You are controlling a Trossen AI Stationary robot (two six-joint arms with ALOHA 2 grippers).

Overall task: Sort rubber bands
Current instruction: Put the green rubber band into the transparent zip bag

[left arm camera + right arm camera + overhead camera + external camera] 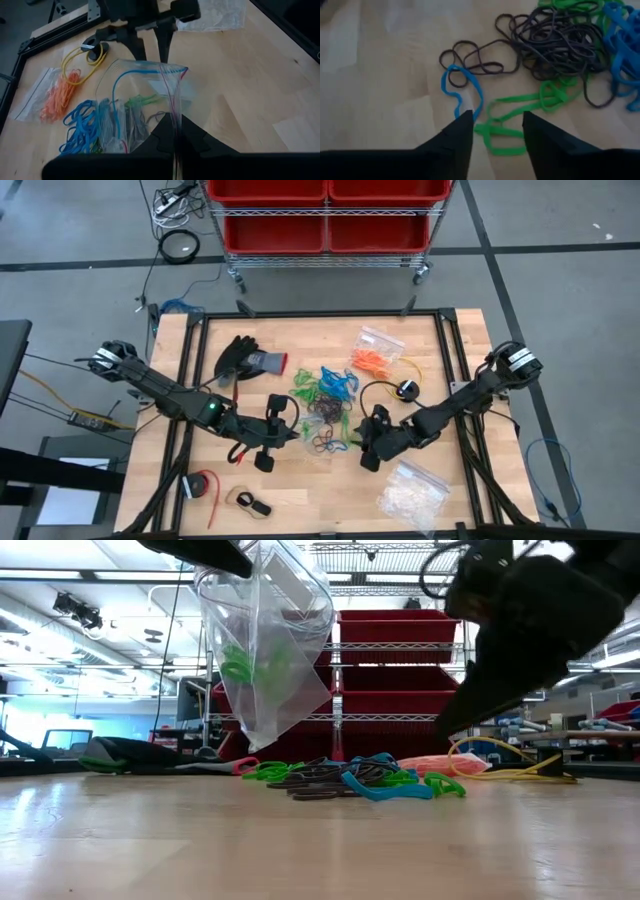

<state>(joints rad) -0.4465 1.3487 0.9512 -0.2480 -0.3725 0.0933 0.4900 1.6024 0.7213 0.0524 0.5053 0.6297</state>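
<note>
The right gripper [492, 131], fingers apart, hovers right over a green band [520, 107]; the left gripper [262, 442] grasps a clear bag [265, 640].

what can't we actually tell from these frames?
- Count of green bands inside the clear bag: low view, plastic glare and folds blur them.
- Left gripper fingertips: left wrist view, covered by the bag's edge.
- Right gripper height above the rubber bands: low view cuts it off at the top.

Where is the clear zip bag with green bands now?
The clear zip bag hangs off the table from the left gripper, left of the rubber band pile in the high view.
</note>
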